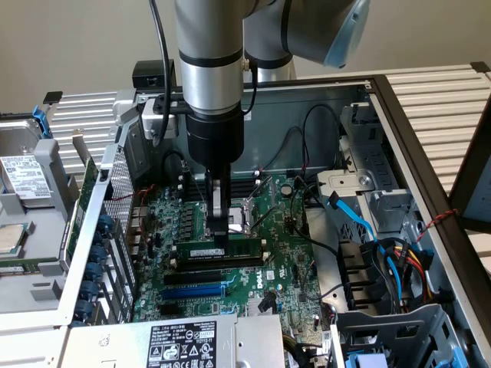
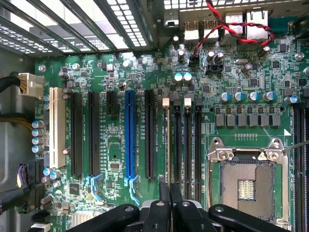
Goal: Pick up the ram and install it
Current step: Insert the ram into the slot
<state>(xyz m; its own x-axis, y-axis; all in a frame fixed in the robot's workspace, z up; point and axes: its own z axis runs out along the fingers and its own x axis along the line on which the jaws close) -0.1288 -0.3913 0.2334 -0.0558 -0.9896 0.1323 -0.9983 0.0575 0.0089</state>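
Exterior view: the gripper [image 1: 221, 241] points straight down inside the open PC case [image 1: 399, 115]. Its jaws are pinched nearly together, and they look clamped on the top edge of the ram [image 1: 242, 250] at about mid-length.

So the ram isn't off to either side of the jaws. It sits directly below and between them, standing on its long edge w/ the white label facing the camera.

The ram's long axis runs across the exterior view, left to right and roughly level. It's parallel to the empty black slots [image 1: 207, 274] just nearer the camera and to the blue slot [image 1: 196, 291] beyond those.

The ram's lower edge is down at motherboard [image 1: 288, 253] level, in line w/ the memory slot row. You can't tell from here if it's seated or only resting on the slot mouth, and the end latches are too small to read.

The CPU socket [image 1: 247, 208] is just behind the ram, on the far side.

Wrist view: the fingers [image 2: 163, 209] frame a thin line running away btwn the black memory slots [image 2: 187, 145]. The socket is beside them and the blue slot is well apart on the other side.
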